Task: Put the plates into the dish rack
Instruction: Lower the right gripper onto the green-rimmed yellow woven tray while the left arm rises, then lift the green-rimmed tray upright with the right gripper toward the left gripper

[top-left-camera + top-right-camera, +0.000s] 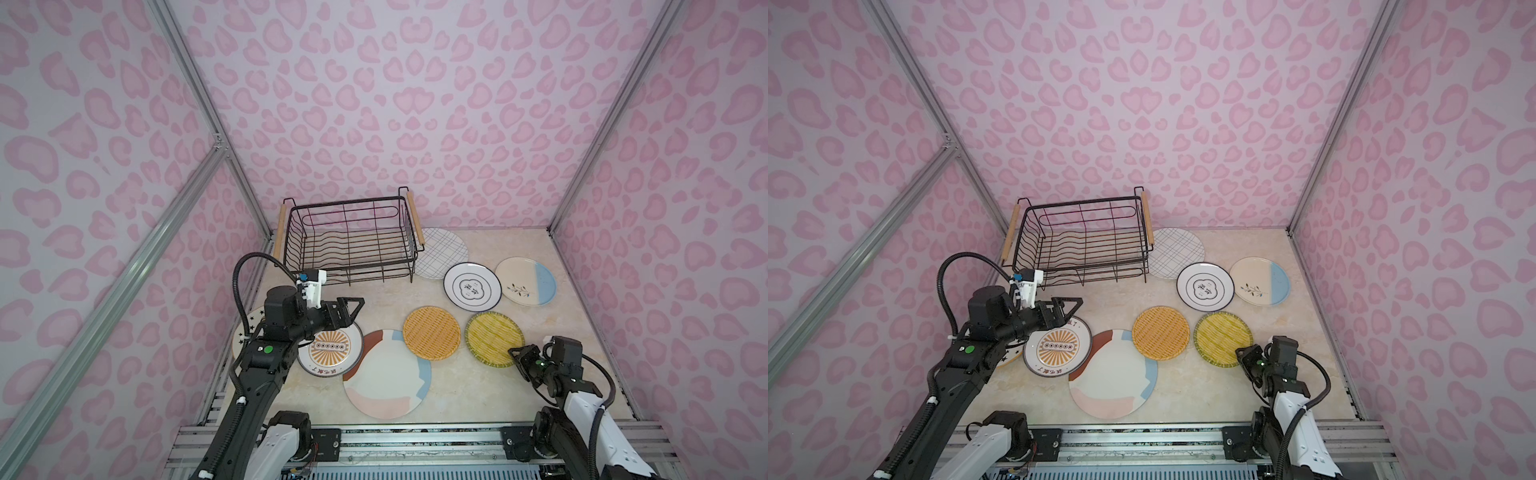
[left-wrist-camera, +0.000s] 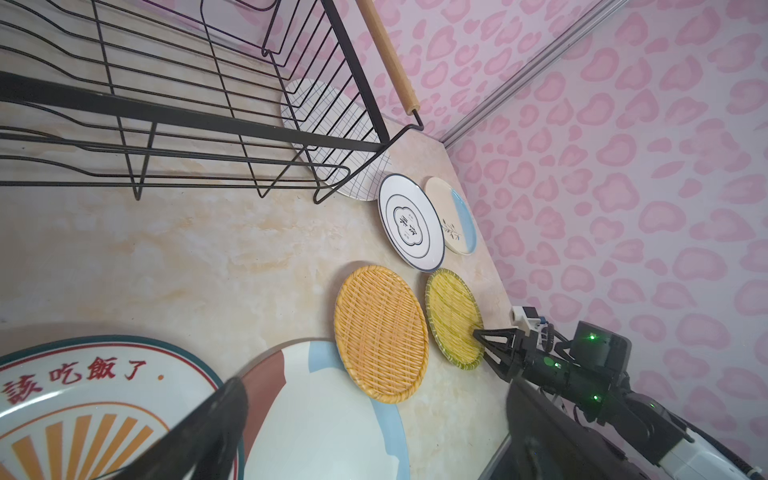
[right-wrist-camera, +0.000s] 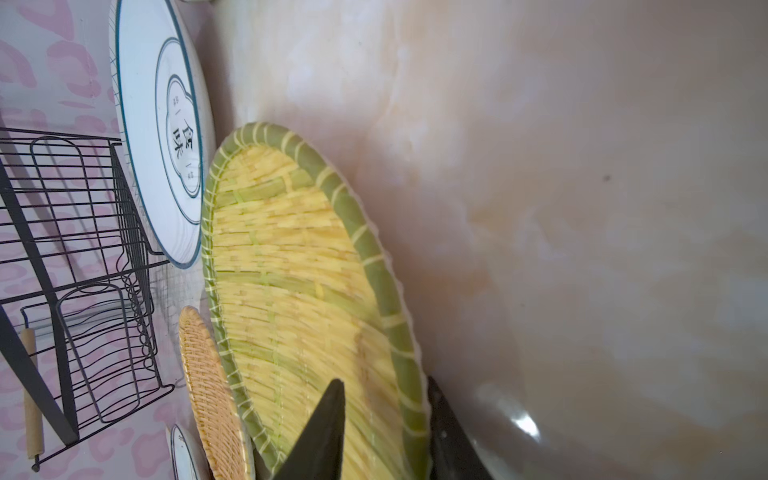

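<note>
Nothing is loaded: the rack [image 1: 353,263], beyond the left hand [image 1: 352,311], stands empty, and all eight plates [image 1: 386,374] lie on the worktop [image 1: 461,399]. The left hand is spread wide, holding nothing. The right hand [image 1: 514,353] straddles the green plate [image 1: 492,338] at its near rim; whether it pinches it, I cannot tell.

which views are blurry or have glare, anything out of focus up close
Both top views: sharp and evenly lit, no glare on the table. Left wrist view: the orange plate is crisp, but the left arm's fingers are dark, out-of-focus shapes up close. Right wrist view: the yellow-green plate looks soft, and a small bright glare spot sits on the table beside the right arm's fingers.
</note>
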Robot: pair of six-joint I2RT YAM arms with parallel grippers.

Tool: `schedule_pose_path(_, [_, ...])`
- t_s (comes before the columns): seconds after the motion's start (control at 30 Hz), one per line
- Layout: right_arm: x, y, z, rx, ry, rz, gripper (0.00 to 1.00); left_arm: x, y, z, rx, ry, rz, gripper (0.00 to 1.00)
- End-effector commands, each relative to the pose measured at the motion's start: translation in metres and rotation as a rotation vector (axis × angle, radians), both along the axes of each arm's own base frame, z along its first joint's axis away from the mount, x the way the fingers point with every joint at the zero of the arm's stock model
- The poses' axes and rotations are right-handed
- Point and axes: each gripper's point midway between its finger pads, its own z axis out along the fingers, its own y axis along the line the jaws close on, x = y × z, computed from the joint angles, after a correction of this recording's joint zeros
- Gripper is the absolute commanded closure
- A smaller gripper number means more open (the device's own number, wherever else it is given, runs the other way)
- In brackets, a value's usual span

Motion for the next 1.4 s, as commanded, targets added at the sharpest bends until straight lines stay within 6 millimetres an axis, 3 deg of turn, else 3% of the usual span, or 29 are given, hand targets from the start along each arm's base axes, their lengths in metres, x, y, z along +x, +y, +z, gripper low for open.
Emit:
schedule_pose_path(0.0, [-0.02,-0.001,-0.019,-0.001,0.11,-0.024,0.74,0.003,0.001,0.006,0.002,-0.031,0.005,0.01])
schedule_pose_path(0.37, [-0.031,-0.004,-0.009,-0.03,0.118,-0.043,0.99,0.0,-0.006,0.008,-0.033,-0.03,-0.033,0.01])
schedule_pose_path(0.57, [-0.032,-0.005,0.006,-0.046,0.127,-0.032,1.0,0.001,-0.005,0.005,-0.031,-0.021,-0.028,0.01])
schedule_pose_path(0.9, [-0.001,-0.012,0.074,-0.09,-0.03,-0.025,1.0,0.006,-0.008,-0.007,-0.043,0.039,-0.034,0.01])
schedule_pose_path(1.37, [0.014,-0.01,0.161,-0.23,-0.21,0.015,1.0,0.009,0.0,-0.008,-0.027,0.018,0.023,0.0])
